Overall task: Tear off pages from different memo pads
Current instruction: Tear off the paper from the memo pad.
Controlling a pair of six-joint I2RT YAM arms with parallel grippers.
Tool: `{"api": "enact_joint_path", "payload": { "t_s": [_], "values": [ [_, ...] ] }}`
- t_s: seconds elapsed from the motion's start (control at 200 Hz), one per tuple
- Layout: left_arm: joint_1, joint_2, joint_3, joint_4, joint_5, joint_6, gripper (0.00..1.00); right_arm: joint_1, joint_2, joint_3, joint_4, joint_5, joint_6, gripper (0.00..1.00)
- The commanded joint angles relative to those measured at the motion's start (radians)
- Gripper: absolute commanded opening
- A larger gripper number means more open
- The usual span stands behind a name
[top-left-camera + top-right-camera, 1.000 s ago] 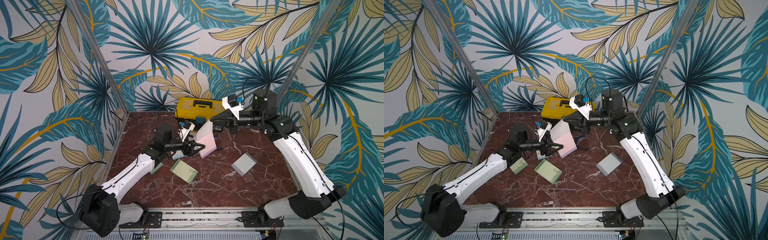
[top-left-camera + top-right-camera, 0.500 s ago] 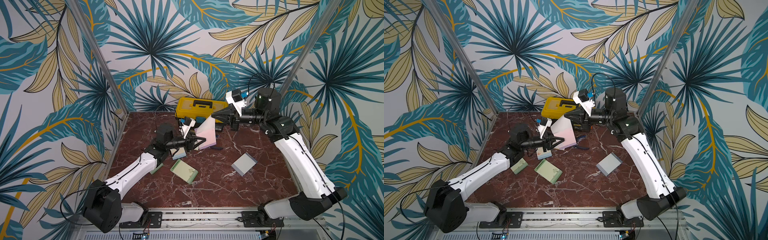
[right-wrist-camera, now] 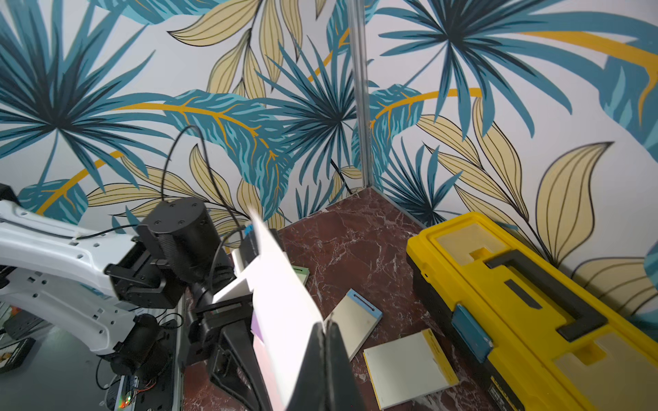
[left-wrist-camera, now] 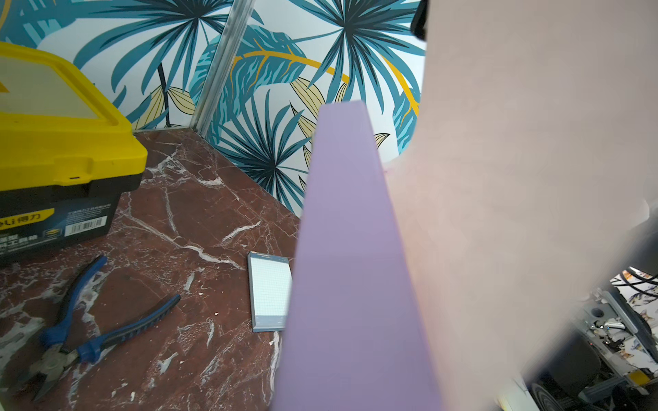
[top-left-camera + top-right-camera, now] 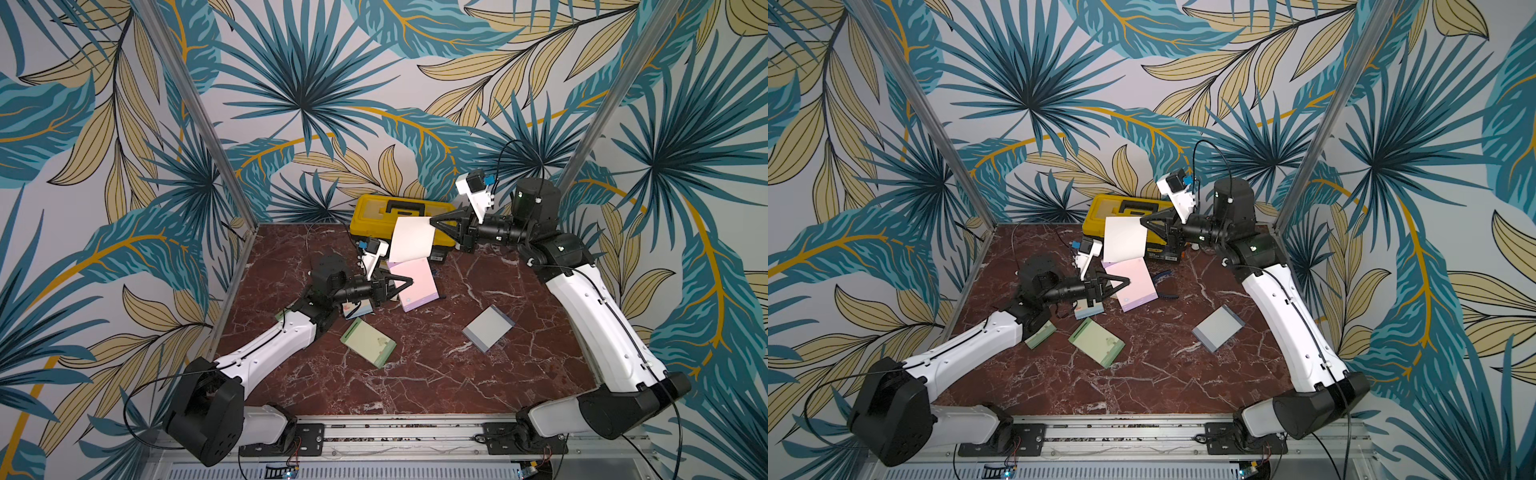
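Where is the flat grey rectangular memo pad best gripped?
Probably from straight above, jaws across its two long edges: the grey rectangular memo pad lies flat on the red marble tabletop, alone, so only its thin sides offer a hold.

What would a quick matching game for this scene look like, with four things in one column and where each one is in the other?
Things:
1. white page
2. pink-lilac memo pad
3. grey memo pad
4. pliers

Places:
A. on the table near the yellow toolbox
B. pinched in the right gripper
C. gripped by the left gripper, tilted
D. flat on the table, on its own

Pairs: 1-B, 2-C, 3-D, 4-A.
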Motion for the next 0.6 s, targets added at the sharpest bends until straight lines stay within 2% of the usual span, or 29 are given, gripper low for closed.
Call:
{"api": "enact_joint_path", "payload": {
  "t_s": [0.0, 0.085, 0.135, 0.195, 0.265, 0.386, 0.481, 0.596],
  "values": [
    [0.001, -0.053, 0.008, 0.020, 0.002, -0.032, 0.00, -0.157, -0.018, -0.138, 0.147, 0.160, 0.183, 0.00],
    [0.002, -0.069, 0.008, -0.050, 0.002, -0.003, 0.00, -0.303, -0.048, -0.303, 0.337, 0.244, 0.320, 0.00],
    [0.005, -0.070, 0.014, -0.100, 0.004, 0.017, 0.00, -0.345, -0.056, -0.362, 0.371, 0.273, 0.338, 0.00],
    [0.007, -0.058, 0.024, -0.162, -0.011, 0.047, 0.00, -0.351, -0.050, -0.377, 0.335, 0.256, 0.313, 0.00],
    [0.000, -0.013, 0.073, -0.290, -0.080, 0.089, 0.00, -0.351, -0.036, -0.407, 0.317, 0.211, 0.355, 0.00],
    [-0.058, 0.134, 0.183, -0.413, -0.188, 0.087, 0.00, -0.349, -0.007, -0.503, 0.257, 0.313, 0.378, 0.00],
    [-0.117, 0.259, 0.287, -0.452, -0.228, 0.064, 0.00, -0.351, 0.050, -0.503, 0.126, 0.398, 0.354, 0.00],
    [-0.150, 0.372, 0.396, -0.466, -0.240, 0.055, 0.00, -0.356, 0.135, -0.495, 0.087, 0.387, 0.369, 0.00]
  ]
}}
